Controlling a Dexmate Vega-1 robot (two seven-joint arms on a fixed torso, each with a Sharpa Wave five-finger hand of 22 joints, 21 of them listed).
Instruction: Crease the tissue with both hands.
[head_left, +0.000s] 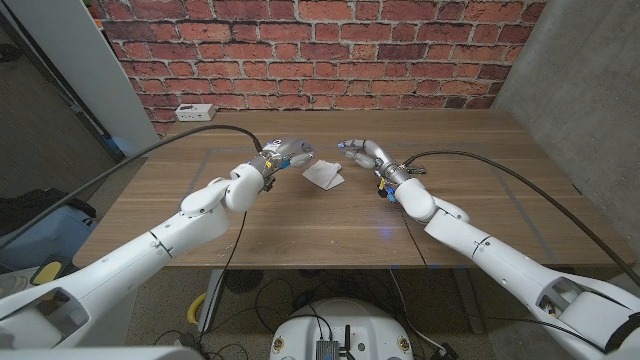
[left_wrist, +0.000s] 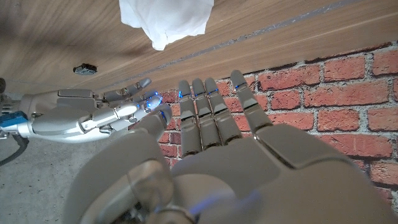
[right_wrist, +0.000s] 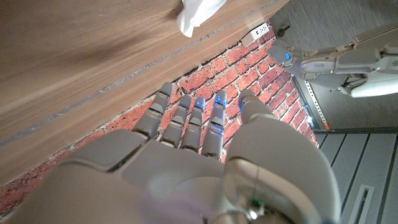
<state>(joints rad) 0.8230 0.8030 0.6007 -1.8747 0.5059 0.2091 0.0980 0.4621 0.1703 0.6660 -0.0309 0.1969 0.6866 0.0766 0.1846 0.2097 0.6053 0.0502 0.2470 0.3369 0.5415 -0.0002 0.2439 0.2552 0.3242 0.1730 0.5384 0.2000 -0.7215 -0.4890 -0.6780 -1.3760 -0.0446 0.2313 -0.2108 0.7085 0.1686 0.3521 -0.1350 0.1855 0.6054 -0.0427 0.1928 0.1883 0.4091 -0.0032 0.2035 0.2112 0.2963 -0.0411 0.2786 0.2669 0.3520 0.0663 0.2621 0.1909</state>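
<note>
A white folded tissue (head_left: 324, 176) lies on the wooden table (head_left: 300, 230) between my two hands. My left hand (head_left: 288, 154) hovers just to its left, fingers apart and holding nothing. My right hand (head_left: 366, 153) is to the tissue's right, also with fingers spread and nothing in them. In the left wrist view my left hand (left_wrist: 211, 155) reaches out with straight fingers, the tissue (left_wrist: 166, 20) lies beyond it and my right hand (left_wrist: 93, 113) faces it. In the right wrist view my right hand (right_wrist: 205, 155) shows straight fingers, with the tissue (right_wrist: 196, 14) and my left hand (right_wrist: 348, 65) beyond.
A white power strip (head_left: 195, 111) lies at the table's back left by the brick wall (head_left: 320, 50). Black cables (head_left: 480, 160) run along both arms. Faint lines mark a rectangle on the table top.
</note>
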